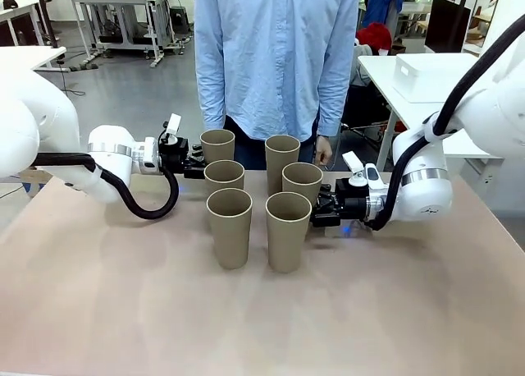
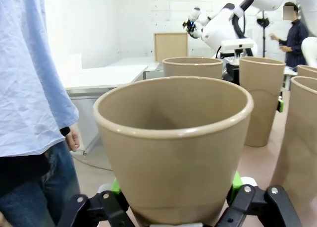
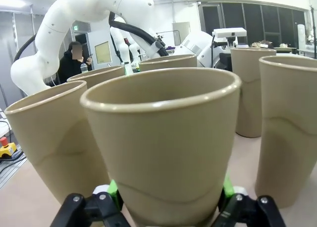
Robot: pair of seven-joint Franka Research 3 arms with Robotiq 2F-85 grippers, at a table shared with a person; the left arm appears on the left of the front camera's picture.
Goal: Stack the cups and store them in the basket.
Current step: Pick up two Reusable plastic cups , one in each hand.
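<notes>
So the right jaws are closing low on the upright middle-right cup [image 1: 302,179], and the left jaws seem to be closing on the far-left cup [image 1: 217,142]. The near-right cup [image 1: 287,228] stands just beside on the table [image 1: 123,302], so I'd lift straight up.

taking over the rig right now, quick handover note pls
Left hand: closing on the far-left cup.
Right hand: closing on the middle-right cup.
Cups: all six upright on the table, two columns of three, none nested.
Done: both reaches, nothing stacked.
Left: nest all six, then store the stack in the basket.
</notes>
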